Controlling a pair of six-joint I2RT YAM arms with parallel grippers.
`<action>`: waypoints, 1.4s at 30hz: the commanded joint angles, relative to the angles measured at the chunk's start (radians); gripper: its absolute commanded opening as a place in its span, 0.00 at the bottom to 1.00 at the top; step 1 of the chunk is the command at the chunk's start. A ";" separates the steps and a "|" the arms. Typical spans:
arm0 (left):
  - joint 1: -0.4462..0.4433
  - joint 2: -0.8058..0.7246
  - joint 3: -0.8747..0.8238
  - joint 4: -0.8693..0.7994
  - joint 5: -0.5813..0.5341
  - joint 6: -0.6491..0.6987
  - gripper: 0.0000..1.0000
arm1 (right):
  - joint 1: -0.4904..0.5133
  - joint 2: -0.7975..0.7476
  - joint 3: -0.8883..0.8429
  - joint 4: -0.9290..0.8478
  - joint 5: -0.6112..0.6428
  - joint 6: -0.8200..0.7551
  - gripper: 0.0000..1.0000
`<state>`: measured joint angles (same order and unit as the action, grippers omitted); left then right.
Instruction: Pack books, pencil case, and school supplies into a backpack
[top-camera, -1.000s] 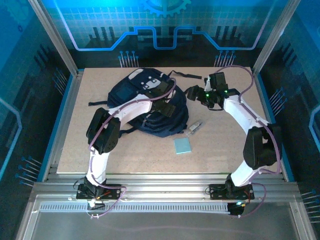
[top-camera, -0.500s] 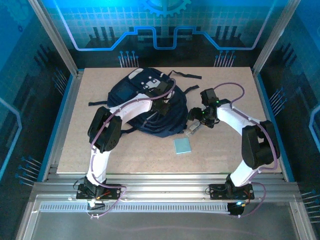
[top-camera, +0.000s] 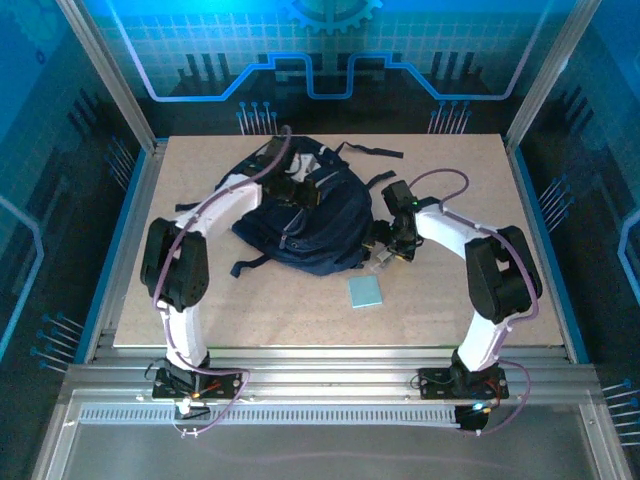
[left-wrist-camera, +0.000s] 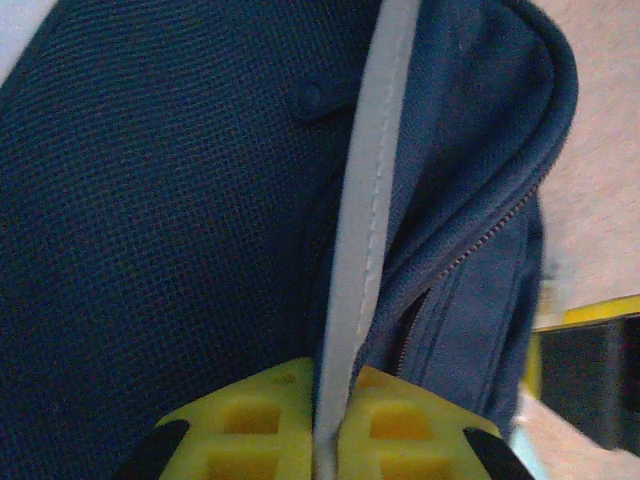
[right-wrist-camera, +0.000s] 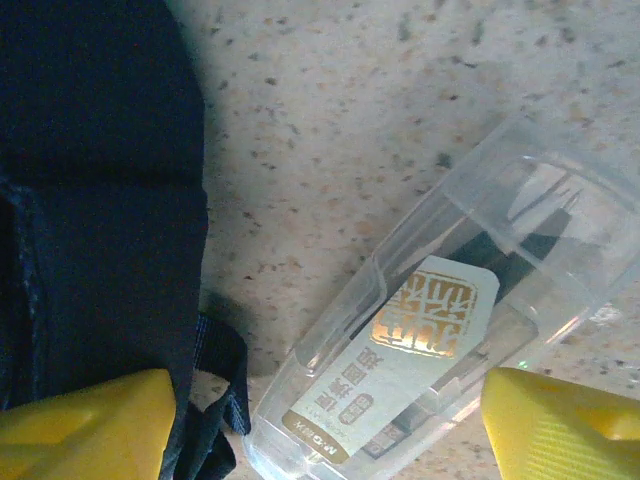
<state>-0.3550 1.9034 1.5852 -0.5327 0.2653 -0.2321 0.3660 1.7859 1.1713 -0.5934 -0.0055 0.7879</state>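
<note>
The navy backpack (top-camera: 310, 230) lies at the back middle of the table. My left gripper (top-camera: 293, 192) is on its upper part, shut on the backpack's grey-white trim (left-wrist-camera: 365, 200), which runs up from between the yellow fingers (left-wrist-camera: 240, 420). My right gripper (top-camera: 385, 250) hangs open just right of the backpack, over a clear plastic case (right-wrist-camera: 430, 350) with a gold-lettered label; its fingertips (right-wrist-camera: 80, 420) straddle the case without touching it. A light-blue pad (top-camera: 364, 291) lies nearer the front. The books and the pencil case are hidden.
A dark strap (right-wrist-camera: 215, 370) of the backpack lies beside the clear case's end. Loose straps trail off the backpack at the back (top-camera: 370, 150) and front left (top-camera: 245, 265). An open zipper (left-wrist-camera: 470, 250) runs beside the trim. Bare tabletop (top-camera: 470, 310) spreads at the front.
My left gripper shut on the trim and drew it back and to the left, shifting the backpack. My right gripper came forward and down from the back right to over the clear case.
</note>
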 joint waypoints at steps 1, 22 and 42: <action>0.058 -0.088 -0.038 0.125 0.214 -0.152 0.00 | 0.028 0.043 0.042 -0.045 0.087 0.062 0.81; 0.076 -0.121 -0.193 0.490 0.423 -0.393 0.00 | 0.037 -0.003 -0.002 -0.142 0.275 0.041 0.79; 0.076 -0.135 -0.203 0.481 0.427 -0.391 0.00 | -0.032 -0.063 -0.093 -0.038 0.203 0.006 0.35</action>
<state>-0.2756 1.8355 1.3647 -0.1223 0.6014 -0.6266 0.3687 1.7798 1.0889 -0.6113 0.1894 0.8207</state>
